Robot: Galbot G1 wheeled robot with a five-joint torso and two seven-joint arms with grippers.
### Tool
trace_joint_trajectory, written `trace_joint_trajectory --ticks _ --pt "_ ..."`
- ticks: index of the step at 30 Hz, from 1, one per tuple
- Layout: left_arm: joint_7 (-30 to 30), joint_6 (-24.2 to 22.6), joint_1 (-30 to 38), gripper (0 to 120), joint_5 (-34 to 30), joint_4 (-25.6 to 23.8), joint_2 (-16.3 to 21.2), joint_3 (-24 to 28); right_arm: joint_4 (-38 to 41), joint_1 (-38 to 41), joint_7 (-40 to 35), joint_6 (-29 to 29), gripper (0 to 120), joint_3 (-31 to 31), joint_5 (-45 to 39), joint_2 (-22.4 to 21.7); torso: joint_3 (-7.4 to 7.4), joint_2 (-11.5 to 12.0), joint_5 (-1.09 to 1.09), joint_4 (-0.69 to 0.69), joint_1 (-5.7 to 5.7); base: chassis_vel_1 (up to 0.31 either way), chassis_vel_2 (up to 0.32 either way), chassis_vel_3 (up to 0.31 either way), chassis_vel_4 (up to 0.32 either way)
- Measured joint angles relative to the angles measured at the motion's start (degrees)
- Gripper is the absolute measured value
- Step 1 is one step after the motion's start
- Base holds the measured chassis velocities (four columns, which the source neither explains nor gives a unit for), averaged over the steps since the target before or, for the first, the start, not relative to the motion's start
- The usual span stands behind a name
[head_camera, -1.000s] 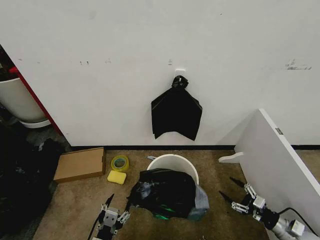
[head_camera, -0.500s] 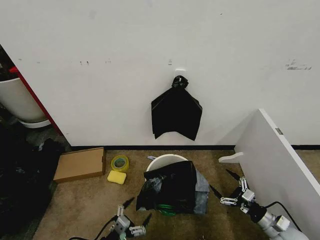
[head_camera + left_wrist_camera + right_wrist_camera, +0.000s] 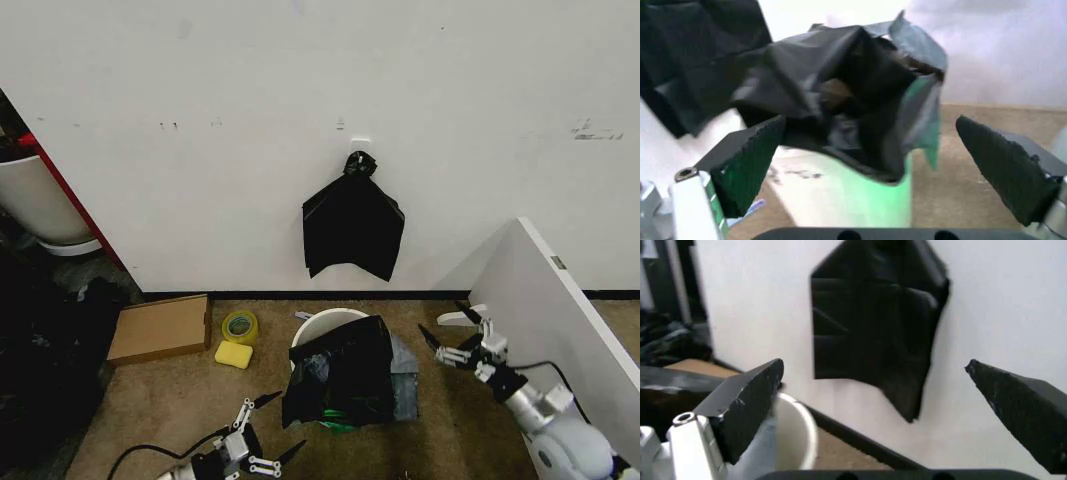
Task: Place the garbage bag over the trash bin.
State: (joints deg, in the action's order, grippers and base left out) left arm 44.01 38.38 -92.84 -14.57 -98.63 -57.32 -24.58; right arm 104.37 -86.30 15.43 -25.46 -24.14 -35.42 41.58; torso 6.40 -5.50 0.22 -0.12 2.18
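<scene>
No readable text or labels anywhere here.

- Bare brown carpet (image 3: 150,410) lies open left of the round cream-white plastic trash bin (image 3: 325,325).
- A white slanted board (image 3: 560,310) closes off the right side.
- A yellow sponge (image 3: 233,354), tape roll (image 3: 239,326) and flat cardboard box (image 3: 160,328) sit near the white wall (image 3: 200,150).

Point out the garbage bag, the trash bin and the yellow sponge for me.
garbage bag (image 3: 345,370), head view, on the bunched black plastic draped over the bin's near side.
trash bin (image 3: 322,322), head view, on the bare far rim.
yellow sponge (image 3: 233,354), head view, on its top face.
</scene>
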Motion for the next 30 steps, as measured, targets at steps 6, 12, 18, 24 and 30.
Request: trace_joint_trajectory --ticks 6,12,18,24,30 --pt "-2.58 0.11 1.58 100 -0.13 1.23 -1.04 -1.11 5.5 3.31 -4.7 9.52 100 4.27 -1.29 -3.44 0.0 0.0 -0.01 -0.03 0.0 0.0 0.0 0.0 0.0" --pt "-9.35 0.04 2.25 100 1.24 0.09 -6.94 -2.99 6.02 26.6 -13.25 35.47 100 20.5 -3.54 -4.97 0.01 0.0 -0.01 0.04 0.0 0.0 0.0 0.0 0.0" --pt "-10.89 0.6 0.93 100 1.08 -1.18 -11.53 -5.74 -6.36 43.45 10.49 43.24 100 29.09 3.25 -0.05 0.01 0.01 0.02 0.01 0.0 0.0 0.0 0.0 0.0" --pt "-13.7 1.01 0.43 100 2.4 -1.21 -13.62 -6.89 -19.37 57.58 19.13 43.03 100 39.57 10.39 8.3 0.0 0.0 -0.02 0.01 0.01 0.0 0.0 0.0 0.0" --pt "-16.38 1.01 0.72 100 3.71 -0.88 -14.27 -6.64 -27.89 62.79 23.62 41.77 100 43.27 18.95 13.63 0.0 0.0 -0.01 0.0 0.0 0.0 0.0 0.0 0.0"
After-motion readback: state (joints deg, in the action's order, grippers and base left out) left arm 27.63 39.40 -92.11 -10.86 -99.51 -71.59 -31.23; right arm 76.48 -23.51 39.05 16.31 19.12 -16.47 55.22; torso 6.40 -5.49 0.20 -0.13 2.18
